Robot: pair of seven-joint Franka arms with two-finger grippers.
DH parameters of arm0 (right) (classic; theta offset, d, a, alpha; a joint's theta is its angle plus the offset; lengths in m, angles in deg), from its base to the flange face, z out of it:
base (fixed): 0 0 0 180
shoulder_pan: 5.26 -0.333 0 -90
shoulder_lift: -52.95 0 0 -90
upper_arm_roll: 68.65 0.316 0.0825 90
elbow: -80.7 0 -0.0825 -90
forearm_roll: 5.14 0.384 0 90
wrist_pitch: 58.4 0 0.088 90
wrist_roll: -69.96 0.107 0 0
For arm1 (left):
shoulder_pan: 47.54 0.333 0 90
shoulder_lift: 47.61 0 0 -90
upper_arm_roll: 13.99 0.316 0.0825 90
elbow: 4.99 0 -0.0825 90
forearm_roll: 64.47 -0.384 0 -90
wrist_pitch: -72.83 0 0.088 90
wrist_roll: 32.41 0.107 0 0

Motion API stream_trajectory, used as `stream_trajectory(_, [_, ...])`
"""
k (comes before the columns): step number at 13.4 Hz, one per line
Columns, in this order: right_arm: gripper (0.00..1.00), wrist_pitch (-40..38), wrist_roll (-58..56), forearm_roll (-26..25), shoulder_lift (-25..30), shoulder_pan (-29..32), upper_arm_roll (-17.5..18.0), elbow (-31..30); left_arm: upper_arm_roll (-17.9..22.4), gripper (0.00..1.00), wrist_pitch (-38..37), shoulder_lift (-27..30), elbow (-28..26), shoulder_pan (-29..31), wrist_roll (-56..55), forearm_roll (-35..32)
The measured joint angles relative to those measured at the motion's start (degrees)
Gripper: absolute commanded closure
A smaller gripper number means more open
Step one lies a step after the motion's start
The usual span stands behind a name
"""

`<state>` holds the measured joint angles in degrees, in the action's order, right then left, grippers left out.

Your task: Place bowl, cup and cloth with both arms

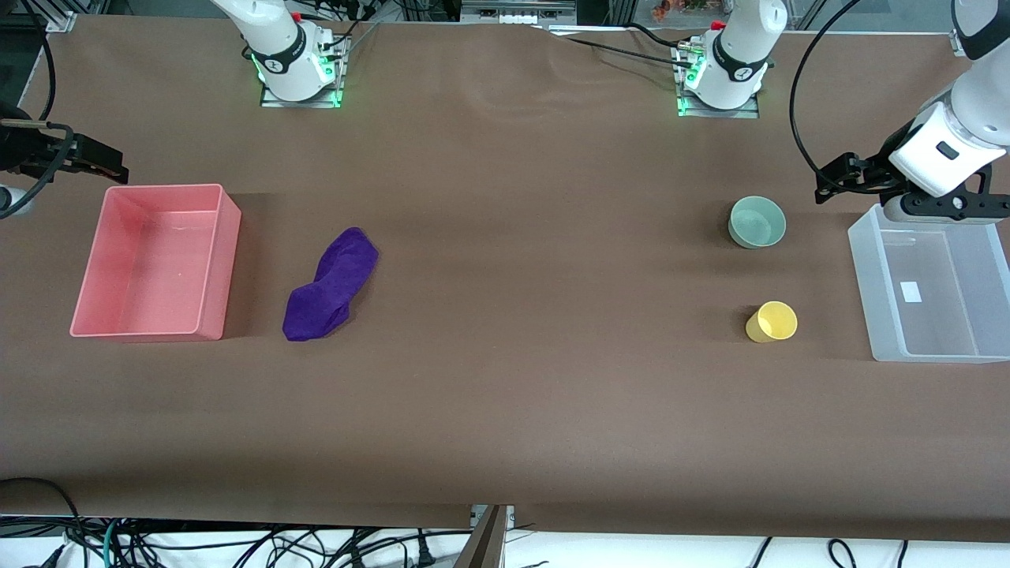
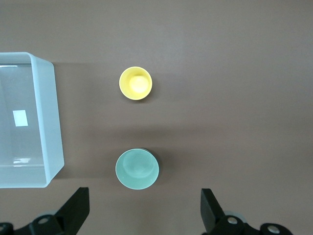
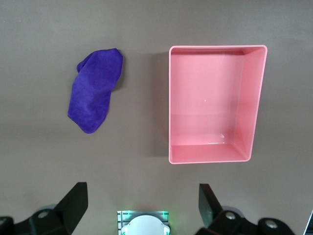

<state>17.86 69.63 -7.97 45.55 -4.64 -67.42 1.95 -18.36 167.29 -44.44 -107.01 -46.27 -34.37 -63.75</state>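
Bowl, upright, at 12 o'clock of cup. Cloth beside pink bin. Left gripper and right gripper: aloft, jaws apart, empty.

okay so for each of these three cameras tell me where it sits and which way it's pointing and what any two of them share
Front view: high across the table, facing both arm bases; shows the cloth, pink bin, clear bin.
Left wrist view: on the left arm, looking straight down at the bowl and cup; open left gripper shows.
Right wrist view: on the right arm, looking down; open right gripper shows.
Shared: front and left wrist views both show bowl, cup and clear bin.
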Motion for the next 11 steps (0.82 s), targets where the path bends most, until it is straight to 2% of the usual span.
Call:
stream_trajectory(7, [0.00, 0.0, 0.0, 0.0, -0.1, 0.0, 0.0, 0.0, -0.5, 0.00, -0.1, 0.0, 0.1, -0.1, 0.0, -0.3])
stream_trajectory(11, [0.00, 0.0, 0.0, 0.0, -0.7, 0.0, 0.0, 0.0, -0.9, 0.00, -4.6, -0.8, 0.0, -0.1, 0.1, -0.3])
